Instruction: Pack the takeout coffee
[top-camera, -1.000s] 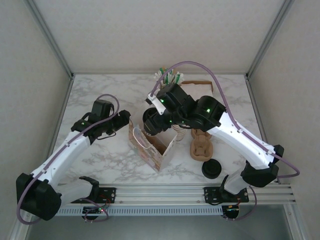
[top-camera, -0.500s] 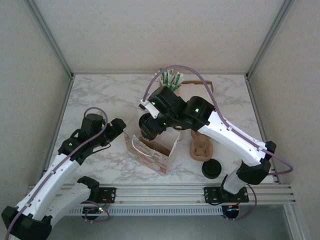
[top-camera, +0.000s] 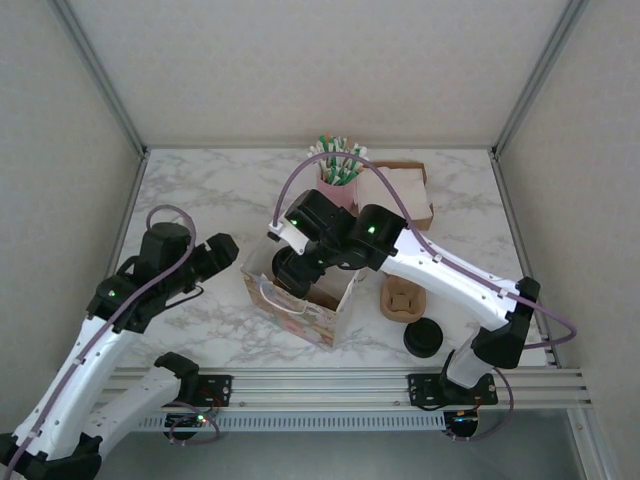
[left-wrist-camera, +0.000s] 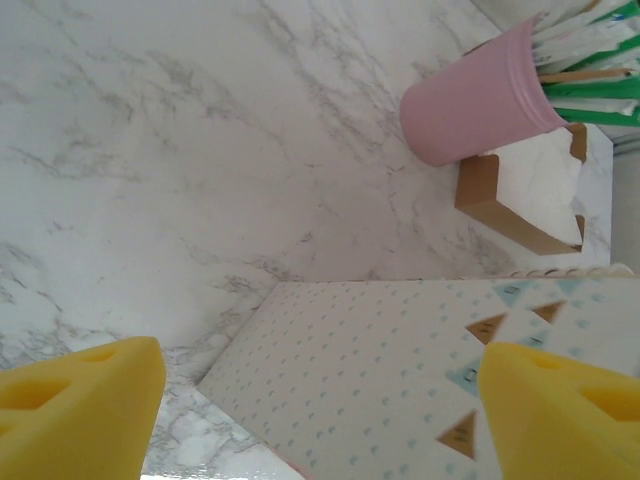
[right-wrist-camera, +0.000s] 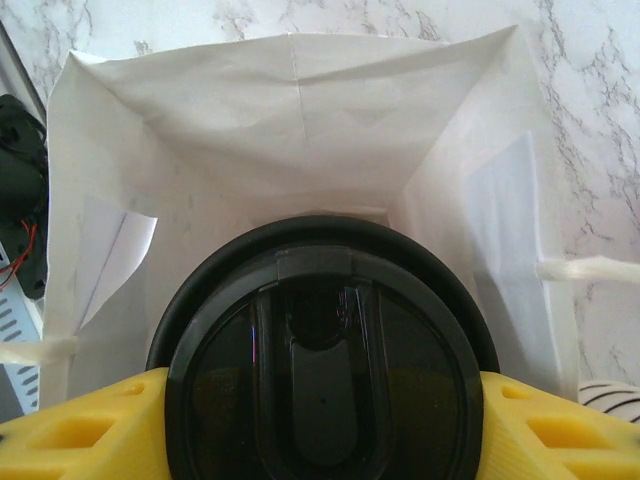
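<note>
Over the mouth of the paper bag, the right gripper is clasping the takeout coffee just under its black lid, the cup hanging at the opening. By the look of it, lowering and release are remaining. The left gripper is standing wide, holding nothing, beside the bag's outer wall. Against a second ago, the left arm is sitting farther back, and the right arm is reaching lower over the bag.

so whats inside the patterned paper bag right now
Bare white inner walls of the patterned paper bag show. The takeout coffee with its round black plastic lid, held in the right tool, covers the bag's floor, which cannot be seen.
</note>
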